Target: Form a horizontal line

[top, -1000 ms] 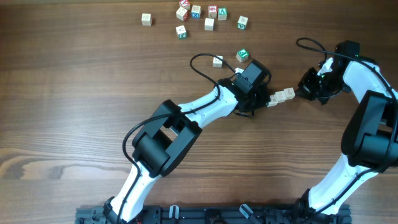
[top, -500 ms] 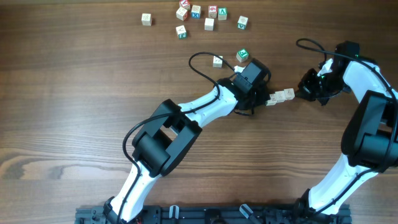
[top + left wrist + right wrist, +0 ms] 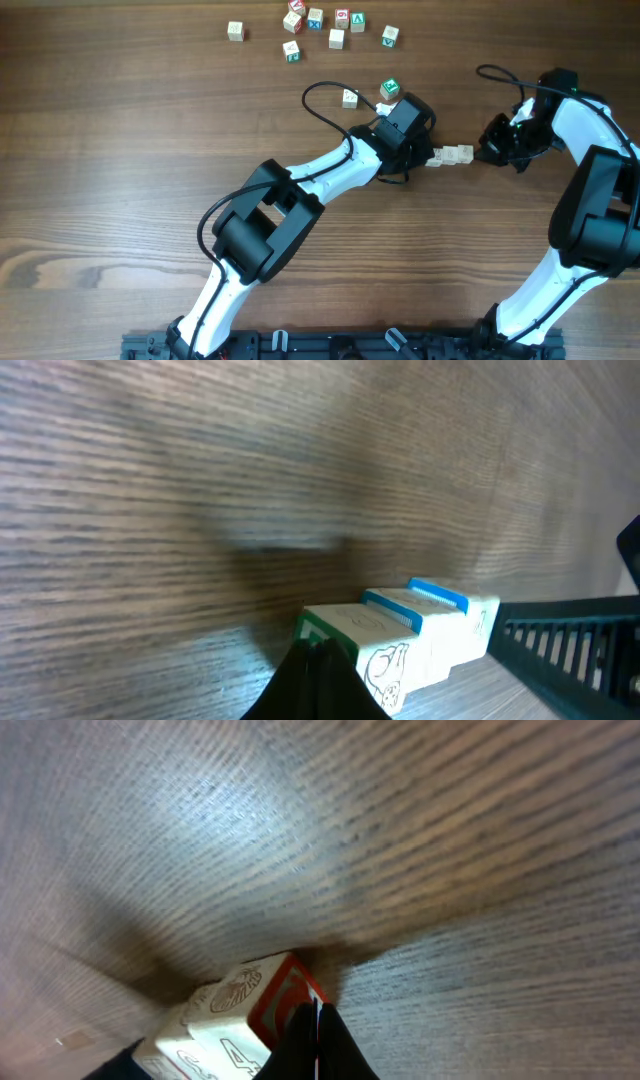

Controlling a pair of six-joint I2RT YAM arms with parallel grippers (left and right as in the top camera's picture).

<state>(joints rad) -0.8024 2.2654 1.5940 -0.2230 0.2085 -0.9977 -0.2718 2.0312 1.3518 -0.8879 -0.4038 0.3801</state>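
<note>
Now the horizontal line (image 3: 455,155) lies on the brown wooden bench (image 3: 120,150), at three o'clock from its middle. The left end effector (image 3: 430,158), pinched shut, touches its nine o'clock end; the right end effector (image 3: 482,152), shut too, its three o'clock end. Straightening step, I think. Next: back away gently. Some loose cubes (image 3: 315,17) sit at twelve o'clock.
</note>
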